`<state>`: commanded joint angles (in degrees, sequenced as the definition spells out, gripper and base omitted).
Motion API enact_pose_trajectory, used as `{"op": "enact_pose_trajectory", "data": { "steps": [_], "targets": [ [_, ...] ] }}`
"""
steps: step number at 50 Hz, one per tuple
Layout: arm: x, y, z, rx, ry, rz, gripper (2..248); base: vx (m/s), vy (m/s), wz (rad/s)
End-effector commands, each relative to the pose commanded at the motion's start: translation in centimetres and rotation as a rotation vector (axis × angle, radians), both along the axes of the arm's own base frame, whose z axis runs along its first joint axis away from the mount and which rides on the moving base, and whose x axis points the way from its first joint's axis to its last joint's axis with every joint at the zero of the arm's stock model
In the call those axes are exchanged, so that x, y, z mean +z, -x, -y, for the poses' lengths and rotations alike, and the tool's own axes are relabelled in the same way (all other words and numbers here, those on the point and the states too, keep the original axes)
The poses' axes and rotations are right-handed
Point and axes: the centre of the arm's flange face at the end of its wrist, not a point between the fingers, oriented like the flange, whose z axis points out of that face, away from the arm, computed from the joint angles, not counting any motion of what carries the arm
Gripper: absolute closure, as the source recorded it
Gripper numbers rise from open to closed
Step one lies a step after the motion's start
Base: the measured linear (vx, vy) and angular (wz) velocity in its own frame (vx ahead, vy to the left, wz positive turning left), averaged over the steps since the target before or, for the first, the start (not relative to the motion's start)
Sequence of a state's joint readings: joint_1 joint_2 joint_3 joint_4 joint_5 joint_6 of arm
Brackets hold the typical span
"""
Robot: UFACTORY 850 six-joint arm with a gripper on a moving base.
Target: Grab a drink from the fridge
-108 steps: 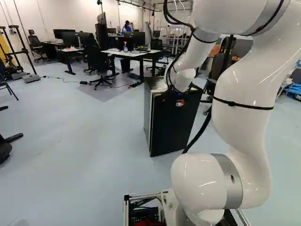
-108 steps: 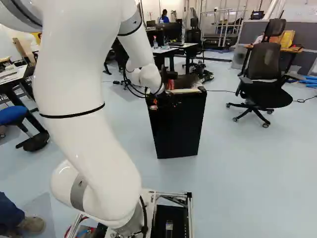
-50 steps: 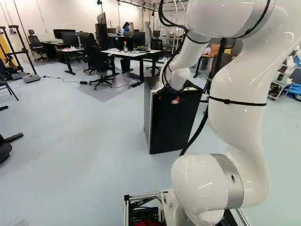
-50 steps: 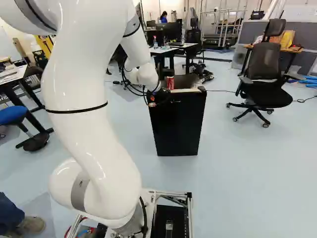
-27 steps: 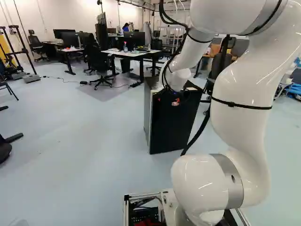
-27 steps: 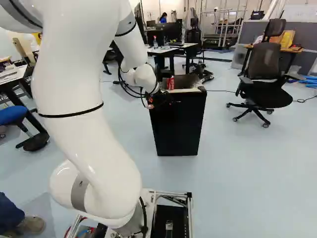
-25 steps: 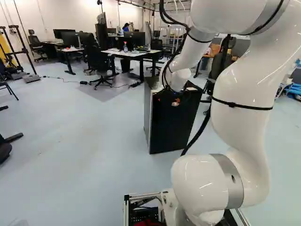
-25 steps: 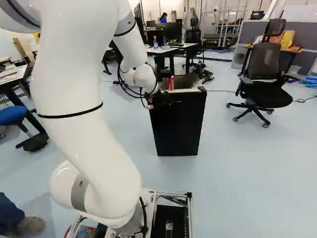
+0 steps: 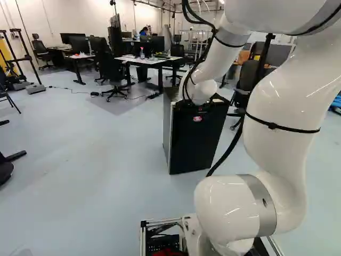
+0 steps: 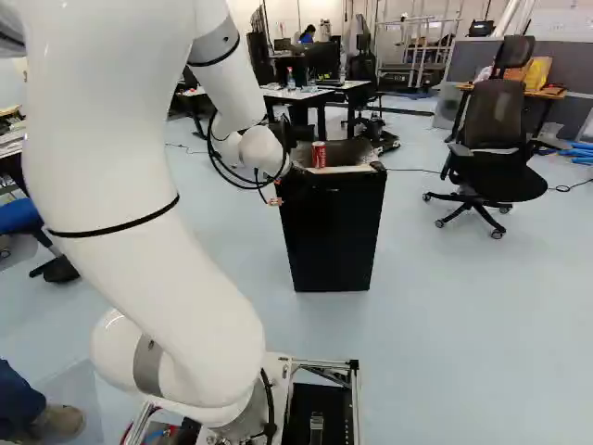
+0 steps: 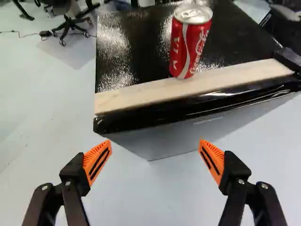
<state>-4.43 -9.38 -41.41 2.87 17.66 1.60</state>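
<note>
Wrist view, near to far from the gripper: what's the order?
Open gripper → fridge front → pale strip along the fridge's top → red drink can → wheeled chair's base on the floor beyond

Pale grey-blue floor, brightly lit white wall at back of left base view; in front of it, white-topped desks, dark monitors, black office chairs. Right base view: mesh-backed chair at right, grey partition behind, plus wood-topped table with yellow bag. Metal frame at the back, blue seat at left edge, thin cable on floor near the mesh-backed chair.
</note>
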Motion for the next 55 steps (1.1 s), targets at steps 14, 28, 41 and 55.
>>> {"op": "enact_pose_trajectory", "data": {
  "steps": [14,28,41,55],
  "targets": [
    [1.1,-0.8,0.1,0.003,0.022,0.146,3,0.0,0.0,0.0],
    [1.1,-1.6,0.4,0.003,0.041,0.269,3,0.0,0.0,0.0],
    [0.7,-2.3,0.7,0.003,0.055,0.362,3,0.0,0.0,0.0],
    [-0.5,-2.9,1.1,-0.004,0.06,0.383,3,0.0,0.0,0.0]
  ]
}}
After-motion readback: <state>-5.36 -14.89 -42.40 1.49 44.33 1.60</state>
